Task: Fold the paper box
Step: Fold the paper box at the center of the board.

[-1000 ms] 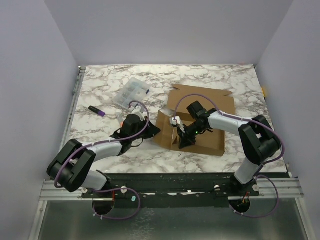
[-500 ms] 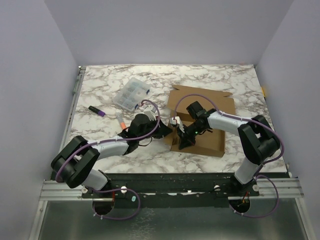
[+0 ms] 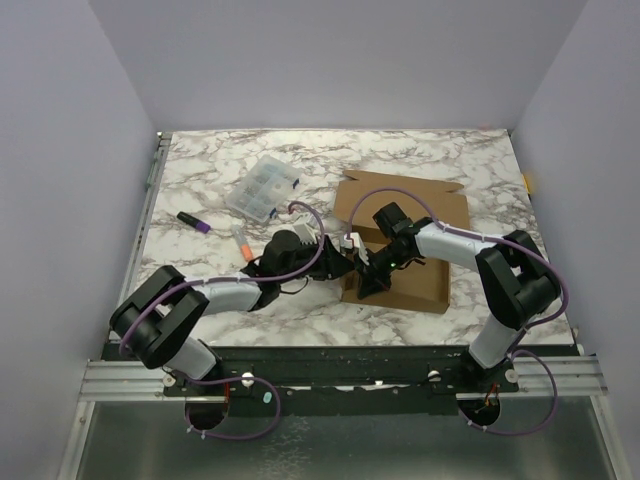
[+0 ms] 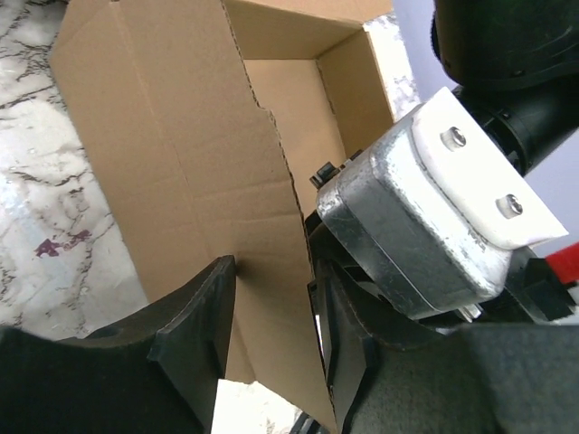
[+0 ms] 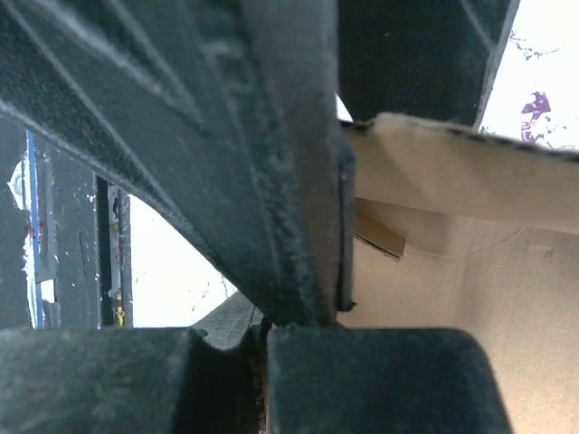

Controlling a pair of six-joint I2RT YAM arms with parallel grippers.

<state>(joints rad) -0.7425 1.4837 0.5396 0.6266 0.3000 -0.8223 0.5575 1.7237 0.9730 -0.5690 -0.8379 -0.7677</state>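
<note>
The paper box [image 3: 420,285] sits on the desk [image 3: 200,170], near the front and right of the middle. It looks light and thin, stiff but easy to bend or tear, so hold a wall near its fold. The left claw [image 3: 337,264] is open around the left wall. The right claw [image 3: 366,287] is shut tight, inside the box.

Marble table [image 3: 400,155] under paper box [image 3: 425,288], clear compartment case [image 3: 262,187], purple marker [image 3: 194,222].

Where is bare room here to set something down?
Bare marble: far strip behind the plastic case and paper box; near strip in front of the box. Crowded: left end effector and right end effector at the box's wall.
</note>
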